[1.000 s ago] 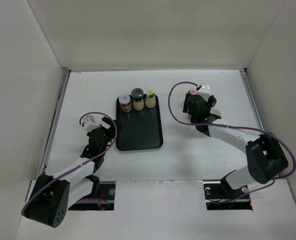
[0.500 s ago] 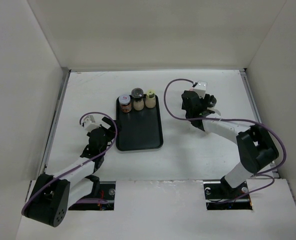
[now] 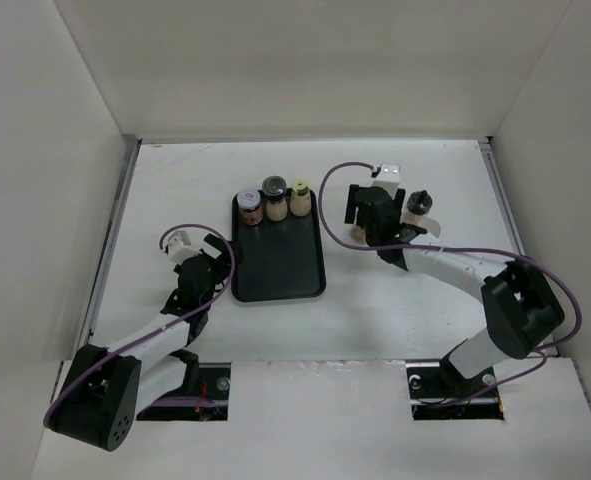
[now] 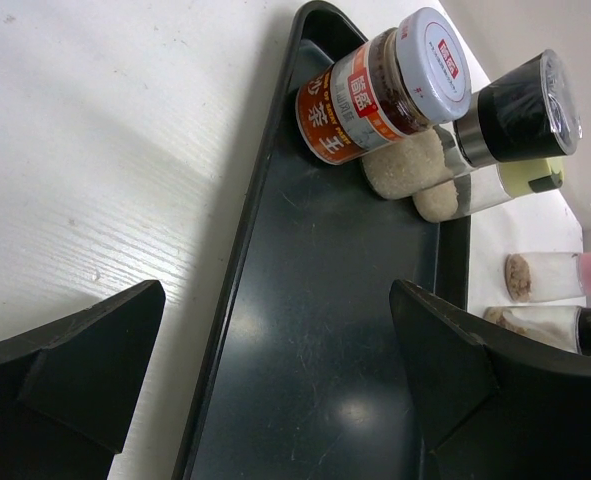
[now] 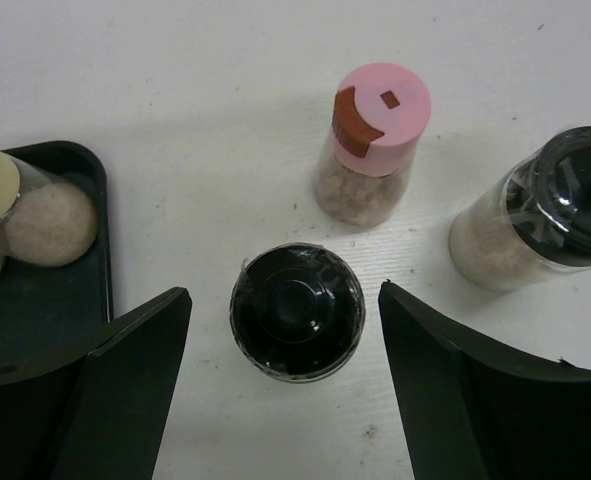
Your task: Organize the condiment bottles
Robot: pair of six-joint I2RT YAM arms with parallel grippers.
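Three condiment bottles stand at the back of the black tray (image 3: 275,262): a brown jar with a white cap (image 3: 249,205), a black-capped one (image 3: 273,196) and a yellow-green-capped one (image 3: 300,197). My right gripper (image 3: 363,215) is open to the right of the tray. In the right wrist view its fingers (image 5: 125,380) stand either side of a black-capped bottle (image 5: 296,311) without touching it. A pink-capped bottle (image 5: 373,150) and another black-capped bottle (image 5: 560,210) stand just beyond. My left gripper (image 4: 275,290) is open and empty over the tray's left edge.
White walls close in the table on three sides. The tray's front half (image 4: 325,380) holds nothing. A purple cable (image 3: 337,215) loops beside the right gripper. The tray's right corner (image 5: 45,300) lies just left of the right gripper's left finger.
My right gripper has swung left, away from the pink-capped bottle, and now straddles a black-capped bottle nearer the tray. The left arm has not moved.
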